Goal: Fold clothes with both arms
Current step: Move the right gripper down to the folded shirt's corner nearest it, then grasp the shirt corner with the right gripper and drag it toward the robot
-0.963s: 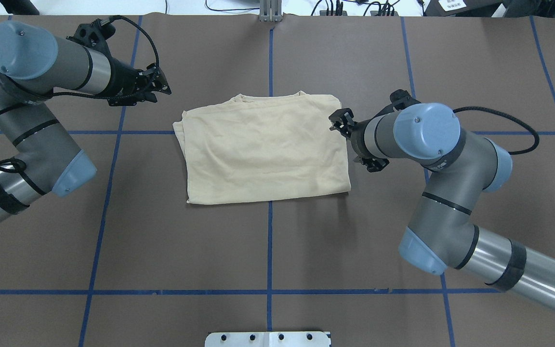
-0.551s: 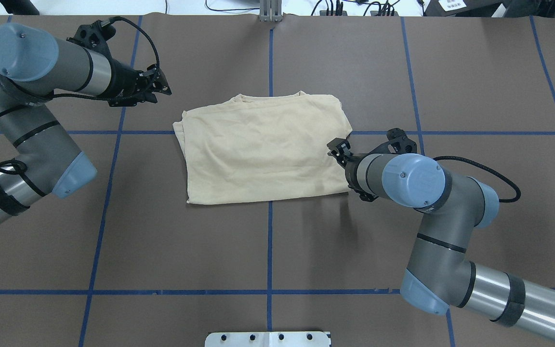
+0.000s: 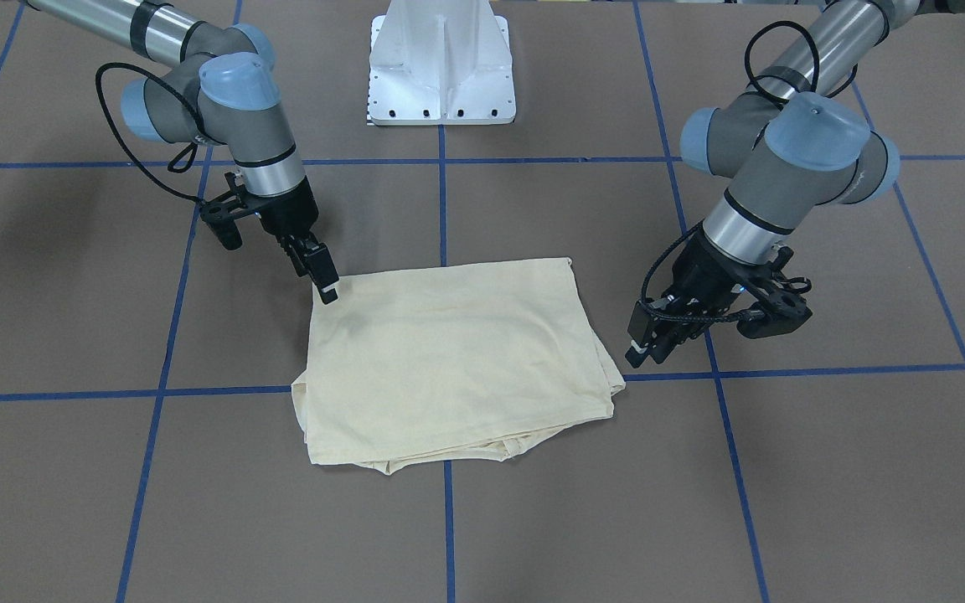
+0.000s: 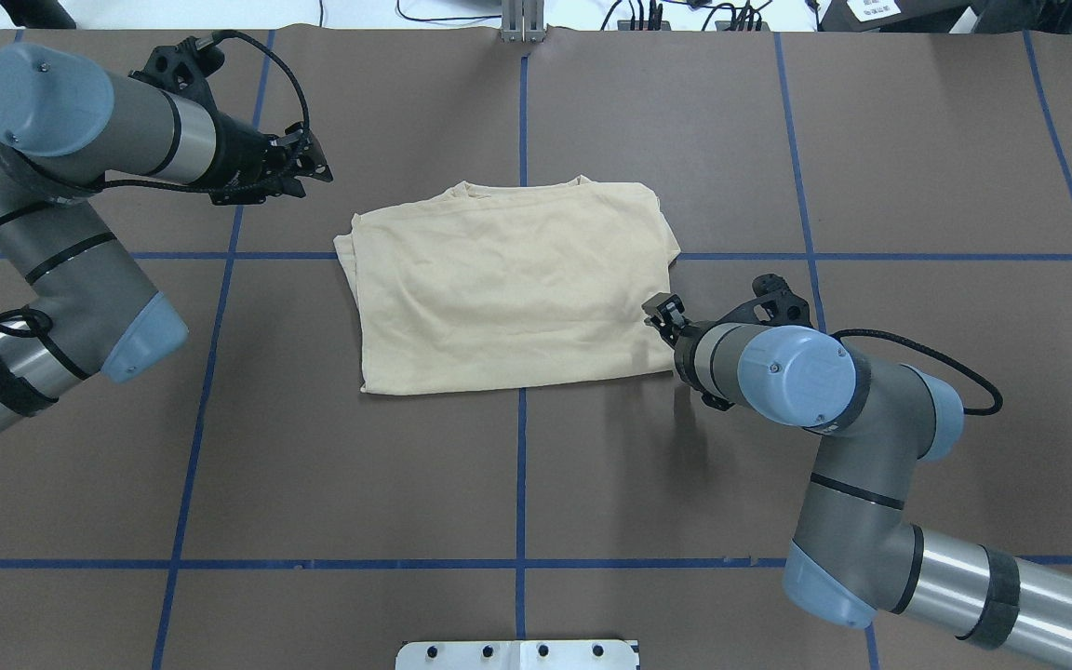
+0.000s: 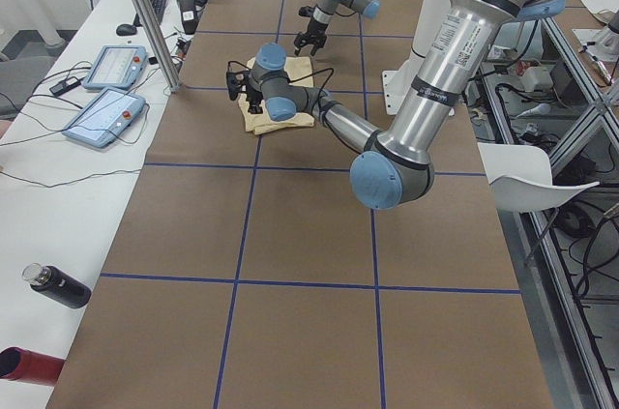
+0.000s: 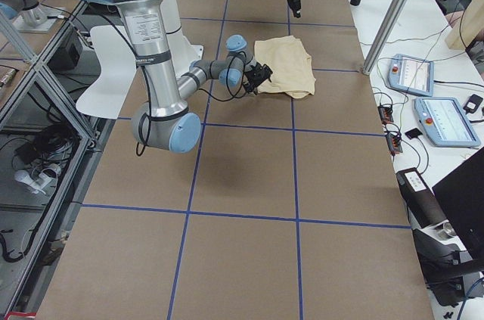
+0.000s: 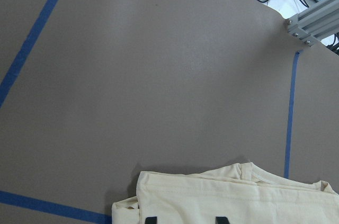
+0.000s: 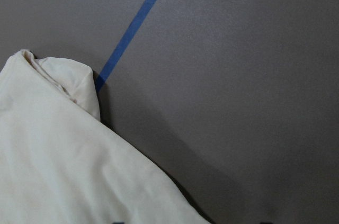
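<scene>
The clothes are one cream-yellow shirt (image 4: 508, 288), folded into a flat rectangle at the table's middle (image 3: 449, 360). My right gripper (image 4: 655, 312) is low at the shirt's right edge, close to the corner nearest the robot (image 3: 327, 289). It is open: in the right wrist view one tip is over the fabric (image 8: 63, 166) and the other over bare table. My left gripper (image 4: 313, 170) hangs open off the shirt's far left corner (image 3: 640, 347), touching nothing. The left wrist view shows the shirt's (image 7: 228, 197) folded corner below its tips.
The brown table top is crossed by blue tape lines (image 4: 521, 484). The white pedestal (image 3: 441, 59) stands at the robot's side. Beyond the far edge, an aluminium post (image 6: 389, 13) and two teach pendants (image 6: 412, 74) sit on a white side table, with bottles (image 5: 58, 285) further along.
My right gripper has travelled along the shirt's right edge, from its far right corner toward the robot, ending by the near right corner. The left arm and the shirt have stayed put.
</scene>
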Controlling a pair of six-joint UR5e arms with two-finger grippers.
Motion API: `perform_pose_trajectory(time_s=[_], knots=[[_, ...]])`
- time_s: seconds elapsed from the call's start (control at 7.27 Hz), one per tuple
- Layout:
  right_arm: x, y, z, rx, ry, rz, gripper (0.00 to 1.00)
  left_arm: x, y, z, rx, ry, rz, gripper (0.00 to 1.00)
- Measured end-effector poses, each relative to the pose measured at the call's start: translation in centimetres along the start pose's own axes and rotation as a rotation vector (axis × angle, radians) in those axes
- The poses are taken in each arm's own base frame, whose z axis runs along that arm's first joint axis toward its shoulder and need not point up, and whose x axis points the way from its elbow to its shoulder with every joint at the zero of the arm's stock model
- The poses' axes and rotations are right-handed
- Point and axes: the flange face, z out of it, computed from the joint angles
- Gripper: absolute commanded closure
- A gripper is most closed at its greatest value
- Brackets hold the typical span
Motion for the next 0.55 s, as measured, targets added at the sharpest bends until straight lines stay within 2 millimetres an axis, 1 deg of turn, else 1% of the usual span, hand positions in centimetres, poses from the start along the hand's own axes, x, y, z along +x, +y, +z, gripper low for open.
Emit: perform_pose_trajectory(time_s=[0.14, 0.28, 0.55], knots=[[0.01, 0.03, 0.06, 0.001, 0.001, 0.002, 0.86, -0.04, 0.01, -0.01, 0.000, 0.000, 0.000, 0.53], [0.03, 0.06, 0.07, 0.000, 0.003, 0.002, 1.00, -0.05, 0.01, -0.02, 0.000, 0.000, -0.001, 0.53], [0.13, 0.05, -0.03, -0.004, 0.007, 0.002, 1.00, -0.06, 0.02, -0.03, 0.000, 0.000, -0.001, 0.53]])
